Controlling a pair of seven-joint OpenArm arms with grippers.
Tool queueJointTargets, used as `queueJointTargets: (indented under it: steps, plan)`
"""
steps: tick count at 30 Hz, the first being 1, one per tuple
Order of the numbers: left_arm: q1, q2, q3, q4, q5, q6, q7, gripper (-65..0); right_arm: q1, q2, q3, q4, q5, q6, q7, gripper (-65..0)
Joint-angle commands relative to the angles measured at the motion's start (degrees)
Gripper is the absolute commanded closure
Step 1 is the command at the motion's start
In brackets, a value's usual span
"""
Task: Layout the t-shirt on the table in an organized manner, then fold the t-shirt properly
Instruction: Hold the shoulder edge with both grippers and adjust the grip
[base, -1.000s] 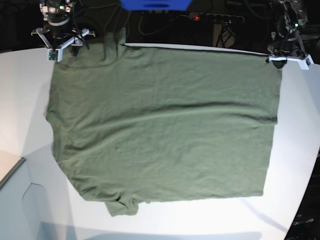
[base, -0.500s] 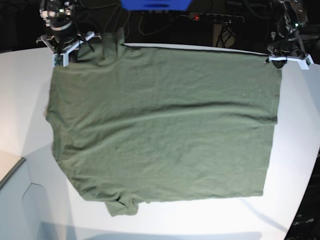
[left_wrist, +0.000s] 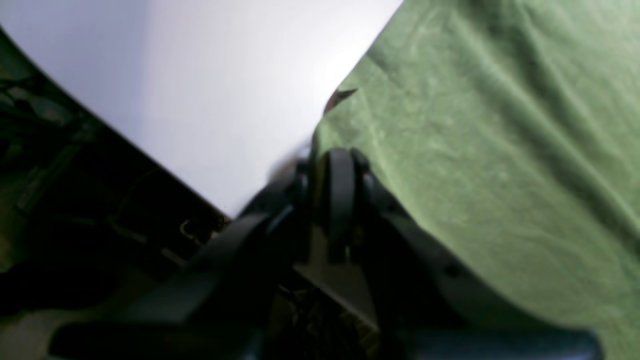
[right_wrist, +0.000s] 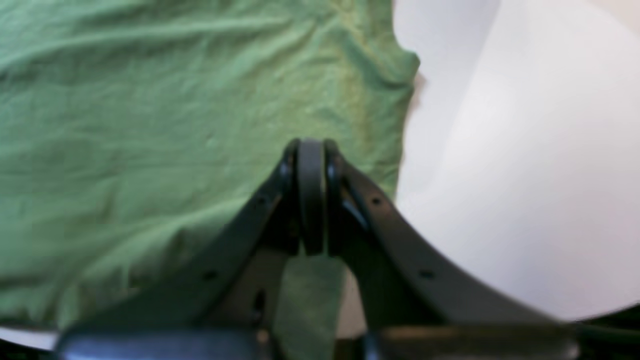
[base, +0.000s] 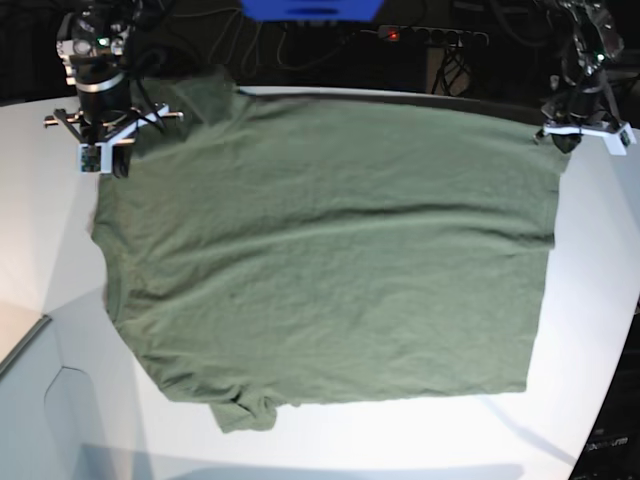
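The dark olive-green t-shirt (base: 330, 250) lies spread across the white table (base: 40, 220), with one sleeve bunched at the near edge (base: 245, 412). At the shirt's far left corner my right gripper (base: 103, 150) is shut above the fabric. The right wrist view shows its fingers pressed together (right_wrist: 311, 150) over green cloth (right_wrist: 125, 150). My left gripper (base: 562, 135) is shut on the t-shirt's far right corner. In the left wrist view its jaws (left_wrist: 340, 160) are closed right at the cloth edge (left_wrist: 475, 150), with bare table (left_wrist: 200, 100) beside it.
Behind the table stand a blue object (base: 310, 8) and a power strip with a red light (base: 425, 36) among dark cables. The table's curved edge (base: 600, 390) runs down the right side. A grey panel (base: 20, 345) sits at the lower left.
My right gripper has shut and moved toward the near left. The left gripper edged slightly nearer, and cloth now covers the strip of table at the far edge.
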Motion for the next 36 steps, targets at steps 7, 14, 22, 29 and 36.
queueJointTargets:
  steps: [7,14,22,29,36]
  plan:
    - [-0.3,-0.6,-0.1,1.8,-0.6,-0.3,-1.1,-4.9,2.5,0.3,0.1,0.8,0.2,0.7,1.8,0.0]
    - [-0.1,-0.6,-0.1,2.1,-0.6,-0.3,-1.1,-4.9,0.4,0.3,0.2,0.9,0.1,0.7,-4.6,0.0]
    - [-0.2,-0.6,0.1,2.0,-0.6,-0.3,-1.1,-4.9,-3.0,0.0,1.6,2.1,0.4,0.7,-5.0,-11.0]
    - [-0.3,-0.5,0.2,2.0,-0.4,-0.3,-1.1,-4.9,-5.3,0.1,1.7,2.1,0.3,0.7,-5.1,-34.5]
    - [-0.3,-0.4,0.2,2.0,-0.3,-0.3,-1.1,-4.9,-6.6,0.0,1.4,1.9,0.3,0.7,-5.1,-39.6]
